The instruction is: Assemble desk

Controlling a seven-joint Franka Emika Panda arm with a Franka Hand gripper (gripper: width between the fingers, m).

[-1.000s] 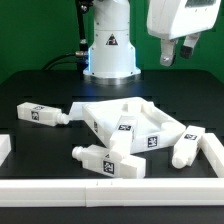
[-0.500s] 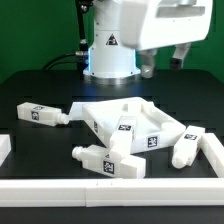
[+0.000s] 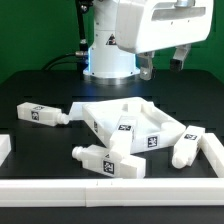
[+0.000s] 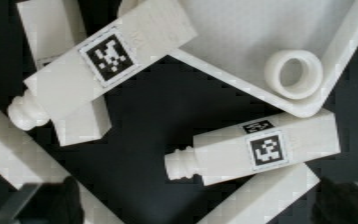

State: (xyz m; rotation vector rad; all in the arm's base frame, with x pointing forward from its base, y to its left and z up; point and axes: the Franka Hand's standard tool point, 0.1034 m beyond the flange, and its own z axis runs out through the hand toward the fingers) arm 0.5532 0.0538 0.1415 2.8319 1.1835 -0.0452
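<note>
The white desk tabletop point(image 3: 112, 113) lies tilted in the middle of the black table. One tagged leg point(image 3: 40, 114) lies at the exterior view's left, one point(image 3: 103, 160) in front, one point(image 3: 126, 134) leans on the tabletop, and one point(image 3: 187, 147) lies at the right. My gripper point(image 3: 165, 62) hangs high above the tabletop's right part, open and empty. In the wrist view a tabletop corner with its round socket point(image 4: 297, 72) shows between two tagged legs point(image 4: 87, 65) point(image 4: 247, 150). My gripper point(image 4: 190, 208) has its dark fingers point(image 4: 30, 205) at the picture's corners, with nothing between them.
A long white rail point(image 3: 100, 190) runs along the table's front, with short pieces at the left point(image 3: 5, 146) and right point(image 3: 214, 150). The robot base point(image 3: 110, 50) stands at the back. Rail parts point(image 4: 309, 195) also show in the wrist view.
The hand has swung from the upper right toward the exterior view's left and now spreads over the tabletop's right part. The parts on the table have not moved.
</note>
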